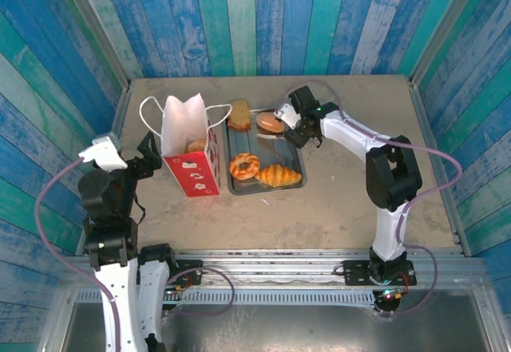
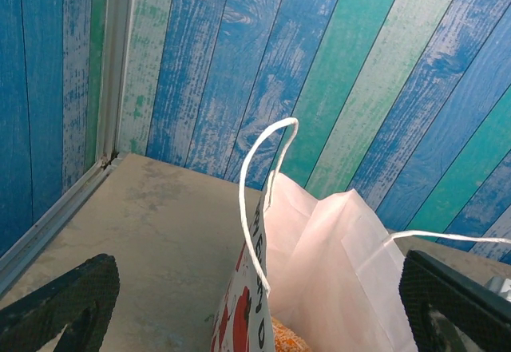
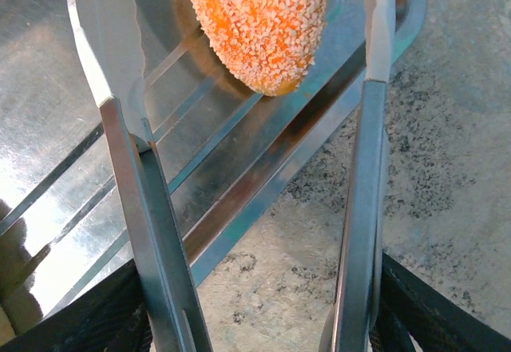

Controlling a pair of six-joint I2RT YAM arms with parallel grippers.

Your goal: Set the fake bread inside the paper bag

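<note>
The paper bag (image 1: 192,140) stands upright left of the grey tray (image 1: 289,149), with an orange pastry (image 1: 197,144) inside it. On the tray lie a ring donut (image 1: 244,165), a croissant (image 1: 278,176) and a brown slice (image 1: 239,115). My right gripper (image 1: 294,130) holds metal tongs (image 3: 128,168). The tong blades stand apart on either side of a crumb-coated orange bun (image 3: 259,25) at the tray's far end, with a gap on each side. My left gripper (image 1: 148,156) is open beside the bag (image 2: 335,272), and the orange pastry (image 2: 291,338) shows at its bottom.
Blue and green plank walls close in the table on three sides. The bag's white cord handles (image 2: 255,184) loop up above its mouth. Bare table (image 1: 351,200) lies right of and in front of the tray.
</note>
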